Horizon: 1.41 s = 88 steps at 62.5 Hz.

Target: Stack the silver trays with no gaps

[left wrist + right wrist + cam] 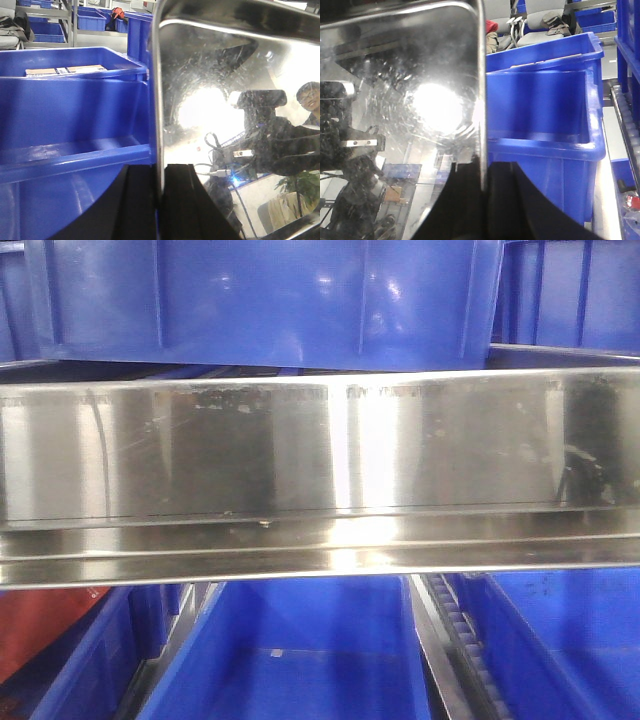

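Observation:
A silver tray [210, 100] fills the right half of the left wrist view, its shiny face mirroring the room. My left gripper [159, 170] is shut on its thin rim, one black finger [137, 200] on each side. In the right wrist view a silver tray [420, 75] fills the left half, and my right gripper [484, 172] is shut on its rim edge in the same way. Both grippers hold the same tray. Neither gripper shows in the front view.
A broad brushed-steel band [320, 460] crosses the whole front view, with blue bins above [290, 300] and below [290, 660]. A blue bin [70, 110] stands left of the left gripper. Another blue bin [545, 115] stands right of the right gripper, with a roller track [622, 125] beyond.

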### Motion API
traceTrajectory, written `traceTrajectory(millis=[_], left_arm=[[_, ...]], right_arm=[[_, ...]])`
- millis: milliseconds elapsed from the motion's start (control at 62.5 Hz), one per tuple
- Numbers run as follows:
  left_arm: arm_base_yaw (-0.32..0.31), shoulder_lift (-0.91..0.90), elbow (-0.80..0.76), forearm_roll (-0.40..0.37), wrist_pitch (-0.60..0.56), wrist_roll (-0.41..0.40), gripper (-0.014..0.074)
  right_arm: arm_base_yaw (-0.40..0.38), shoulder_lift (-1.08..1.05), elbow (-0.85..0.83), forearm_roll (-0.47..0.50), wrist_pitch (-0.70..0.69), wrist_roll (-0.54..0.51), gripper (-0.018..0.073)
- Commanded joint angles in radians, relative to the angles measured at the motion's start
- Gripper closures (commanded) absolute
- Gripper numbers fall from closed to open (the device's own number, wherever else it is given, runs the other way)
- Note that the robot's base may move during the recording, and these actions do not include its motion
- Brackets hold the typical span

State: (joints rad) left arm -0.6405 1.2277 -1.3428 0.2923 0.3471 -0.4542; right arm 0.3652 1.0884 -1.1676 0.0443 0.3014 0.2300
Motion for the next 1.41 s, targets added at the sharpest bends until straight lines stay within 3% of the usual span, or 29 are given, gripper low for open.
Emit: traceTrajectory(millis=[0,1391], left_arm=[[-0.021,-0.003,-0.007,-0.038,-0.1,-0.002,0.0615],[-0.021,-0.003,-0.007,-0.038,-0.1,-0.002,0.0615]], right_arm=[[0.019,-0.005,-0.01,0.045,-0.094,-0.003,0.0627],[0.019,-0.005,-0.01,0.045,-0.094,-0.003,0.0627]])
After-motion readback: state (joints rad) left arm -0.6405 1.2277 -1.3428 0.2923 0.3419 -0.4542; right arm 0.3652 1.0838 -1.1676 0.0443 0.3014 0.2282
